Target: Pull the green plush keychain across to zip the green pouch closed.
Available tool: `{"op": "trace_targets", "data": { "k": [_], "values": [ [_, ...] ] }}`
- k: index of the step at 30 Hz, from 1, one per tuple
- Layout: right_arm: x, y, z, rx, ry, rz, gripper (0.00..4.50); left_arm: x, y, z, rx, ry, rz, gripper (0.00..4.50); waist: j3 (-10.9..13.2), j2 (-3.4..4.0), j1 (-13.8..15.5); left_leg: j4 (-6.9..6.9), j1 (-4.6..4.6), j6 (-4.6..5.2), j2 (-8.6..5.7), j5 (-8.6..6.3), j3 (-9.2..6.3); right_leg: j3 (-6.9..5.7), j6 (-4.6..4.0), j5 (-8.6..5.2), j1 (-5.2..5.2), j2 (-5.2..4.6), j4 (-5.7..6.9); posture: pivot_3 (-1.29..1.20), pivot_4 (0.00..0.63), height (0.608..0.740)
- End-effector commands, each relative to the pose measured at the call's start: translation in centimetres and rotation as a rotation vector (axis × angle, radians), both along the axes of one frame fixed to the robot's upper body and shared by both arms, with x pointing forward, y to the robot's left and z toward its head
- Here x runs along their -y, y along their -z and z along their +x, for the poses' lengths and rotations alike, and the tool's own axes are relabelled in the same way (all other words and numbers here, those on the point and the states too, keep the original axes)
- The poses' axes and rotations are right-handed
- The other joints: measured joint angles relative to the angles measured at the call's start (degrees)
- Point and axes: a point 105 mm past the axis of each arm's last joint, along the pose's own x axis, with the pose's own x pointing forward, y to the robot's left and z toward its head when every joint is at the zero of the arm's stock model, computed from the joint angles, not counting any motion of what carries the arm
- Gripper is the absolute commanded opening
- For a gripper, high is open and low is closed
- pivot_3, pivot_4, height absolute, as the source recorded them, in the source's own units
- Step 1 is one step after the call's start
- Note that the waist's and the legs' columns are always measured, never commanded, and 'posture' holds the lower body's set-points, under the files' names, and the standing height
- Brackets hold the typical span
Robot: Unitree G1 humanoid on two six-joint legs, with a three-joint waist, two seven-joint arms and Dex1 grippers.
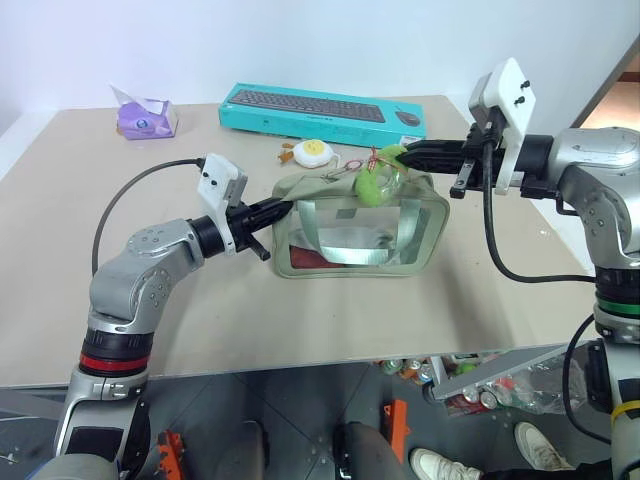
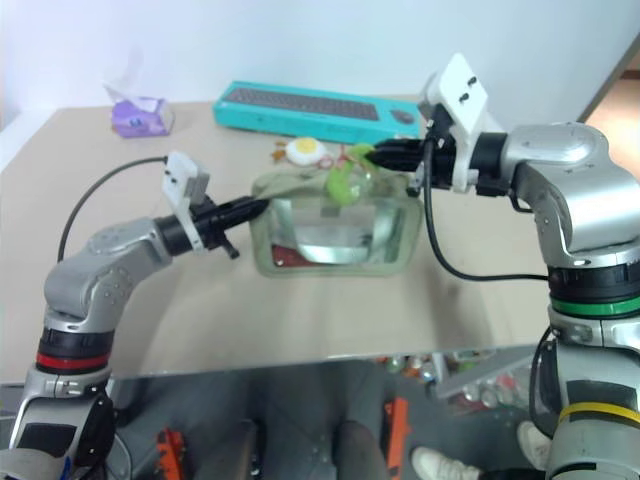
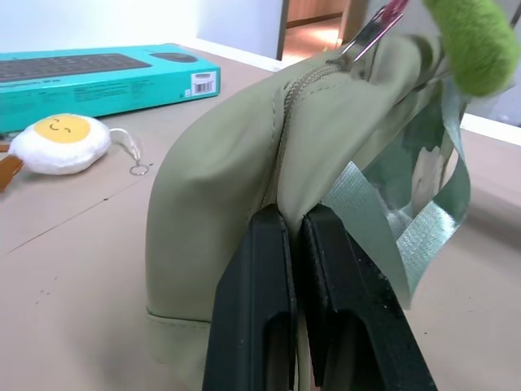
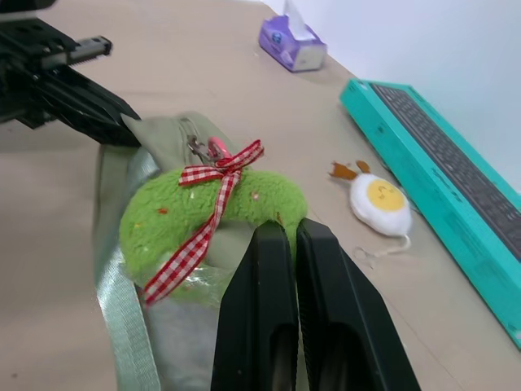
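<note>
We find the green pouch [image 1: 358,228] standing upright on the tabletop [image 1: 300,310], between the two hands and well back from the near edge. The left hand [image 1: 283,208] has its fingers pressed together on the fabric at the pouch's end seam, where the zipper begins. The right hand [image 1: 402,153] is at the opposite upper corner, fingers pinched on the green plush keychain [image 1: 378,178], which hangs at the top of the pouch beside that hand; the wrist view shows a red checked ribbon [image 4: 203,216] tied round the plush and a metal clip at the zipper line. Beyond the right hand, toward the far edge, lies the teal keyboard box [image 1: 322,110], with a fried-egg plush toy [image 1: 311,151] between box and pouch, near but apart from both. A purple tissue pack [image 1: 146,117] sits well away beyond the left hand, near the far corner. We note bare tabletop outward of the right hand up to the side edge, and a broad bare strip in front of the pouch.
</note>
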Motion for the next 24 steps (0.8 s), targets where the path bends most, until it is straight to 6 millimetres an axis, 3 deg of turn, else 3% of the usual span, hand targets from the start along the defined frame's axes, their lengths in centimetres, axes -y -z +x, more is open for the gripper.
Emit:
{"op": "trace_targets", "data": {
  "k": [1,14,24],
  "values": [
    [1.6,-2.7,-0.4,0.101,0.053,0.013,0.04,-1.0,-0.8,0.4,0.013,-0.045,-0.018,0.00,0.00,0.00,0.00,0.00,0.00,0.00,0.00,0.00,0.00,0.00,0.00,0.00,-0.01,0.00,0.00,0.00,0.150,0.740],
    [7.7,-2.7,0.7,0.119,0.265,0.033,0.04,-1.3,-1.1,0.4,0.036,-0.057,-0.001,0.00,0.00,-0.01,-0.03,-0.01,0.02,0.01,0.00,-0.02,0.19,0.18,0.02,0.01,-0.06,0.00,0.00,0.00,0.150,0.740],
    [14.6,0.9,1.5,0.070,0.571,0.069,0.04,-1.0,-1.3,0.5,0.063,-0.107,-0.024,0.00,0.01,-0.02,-0.06,0.02,0.05,0.03,-0.09,-0.03,0.57,0.72,0.26,0.14,-0.16,0.01,-0.02,0.00,0.150,0.740]
  ]
}}
